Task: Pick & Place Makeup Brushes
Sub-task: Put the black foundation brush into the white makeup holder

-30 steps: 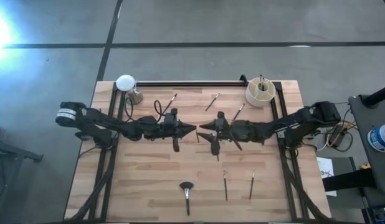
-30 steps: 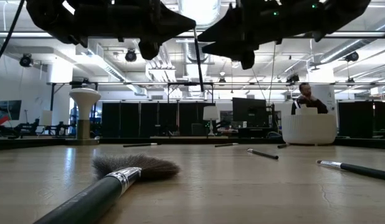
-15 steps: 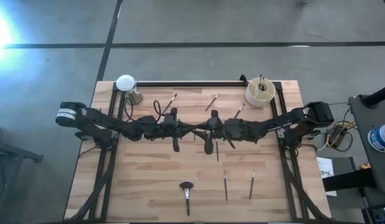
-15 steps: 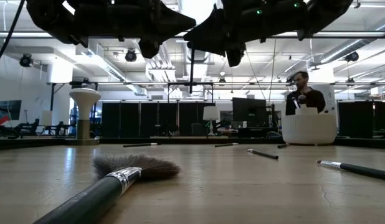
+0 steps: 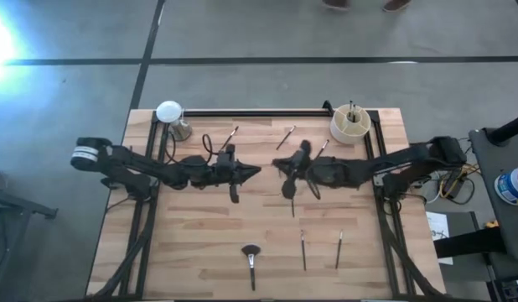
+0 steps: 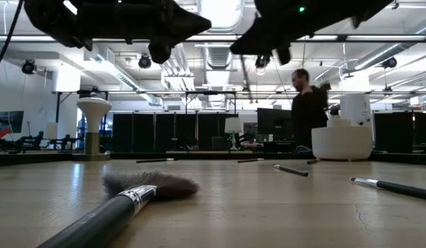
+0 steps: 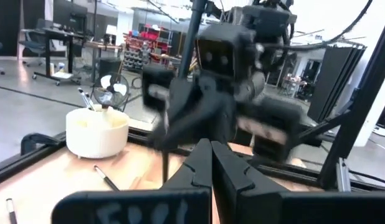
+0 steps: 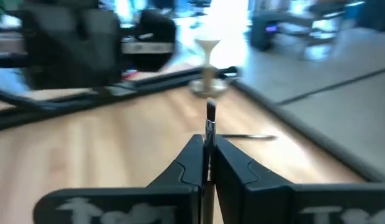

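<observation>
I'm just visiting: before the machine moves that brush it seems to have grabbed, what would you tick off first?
1. Right claw shut on a thin brush: ok.
2. Brush lifted off the table: ok.
3. Left claw shut and holding nothing: ok.
4. White cup standing upright at the far right corner, brushes already in it: ok.
5. Gap between the two claws above mid-table: ok, though narrow.
6. Grip firm enough for the move: cannot tell.

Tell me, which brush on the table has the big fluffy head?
The brush lying alone at the table's near edge, closest to the low camera. Its head fans out wide; the other brushes have small, thin tips.
</observation>
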